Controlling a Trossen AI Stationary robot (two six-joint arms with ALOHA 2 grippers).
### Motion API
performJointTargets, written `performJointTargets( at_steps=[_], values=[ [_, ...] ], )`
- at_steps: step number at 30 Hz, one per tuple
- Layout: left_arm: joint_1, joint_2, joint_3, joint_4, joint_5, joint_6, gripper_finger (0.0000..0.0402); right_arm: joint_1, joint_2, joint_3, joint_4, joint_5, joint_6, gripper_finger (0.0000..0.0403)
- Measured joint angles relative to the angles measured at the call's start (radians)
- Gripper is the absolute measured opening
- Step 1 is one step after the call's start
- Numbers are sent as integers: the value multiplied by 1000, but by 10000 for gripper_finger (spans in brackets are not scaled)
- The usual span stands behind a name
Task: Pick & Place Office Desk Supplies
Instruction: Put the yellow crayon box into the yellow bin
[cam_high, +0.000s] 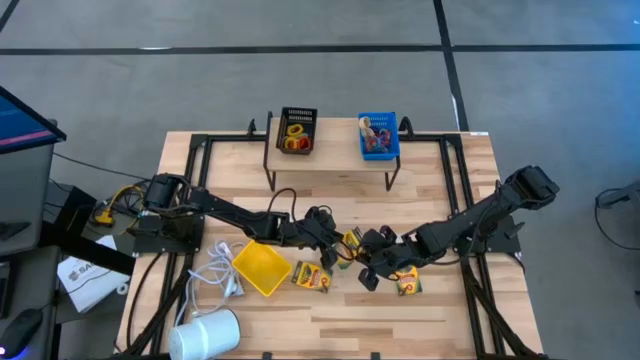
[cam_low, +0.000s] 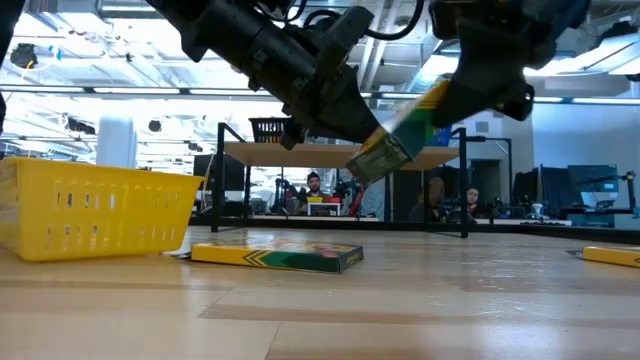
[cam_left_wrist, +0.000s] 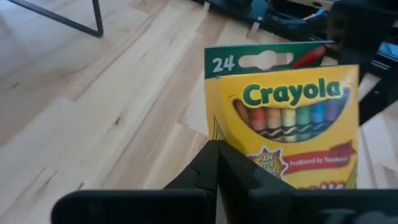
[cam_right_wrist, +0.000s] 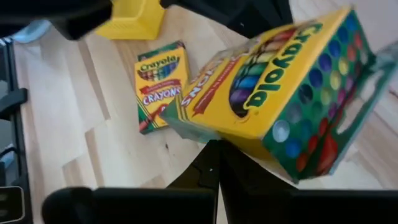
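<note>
A yellow-and-green crayon box (cam_low: 400, 135) hangs tilted above the middle of the table, between my two grippers. My left gripper (cam_left_wrist: 217, 162) is shut at its lower end, and my right gripper (cam_right_wrist: 214, 162) is shut at its higher end. In the high view the box (cam_high: 352, 243) shows between both hands. A second crayon box (cam_high: 312, 276) lies flat beside the yellow bin (cam_high: 262, 268). A third (cam_high: 408, 286) lies flat under the right arm. My left gripper is on the box's end away from the green "24" flap (cam_left_wrist: 249, 155), coming slanting down from the table's left. Its own fingers cover the place of contact. The box stands up beyond them, clear of the table. My right gripper meets the same box at its higher end, slanting down from the table's right. The box itself hides where the fingers close. In the low view the gripper sits at the box's raised end (cam_low: 437, 100), and the box is tilted.
A black bin (cam_high: 297, 130) and a blue bin (cam_high: 378, 135) with coloured things in them stand on a raised shelf at the far edge. A white coiled cable (cam_high: 215, 275) and a white cylinder (cam_high: 205, 335) lie at the near left. People sit in the room behind.
</note>
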Motion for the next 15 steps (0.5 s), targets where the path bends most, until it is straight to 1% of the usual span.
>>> performJointTargets(
  at_steps=[6,15],
  values=[
    [-1,-2,0,-19,2,-9,0,-20,-1,27,5,-21,-46,0],
    [-3,-21,0,-36,-1,-17,0,-29,-2,28,-2,-23,-67,0]
  ],
)
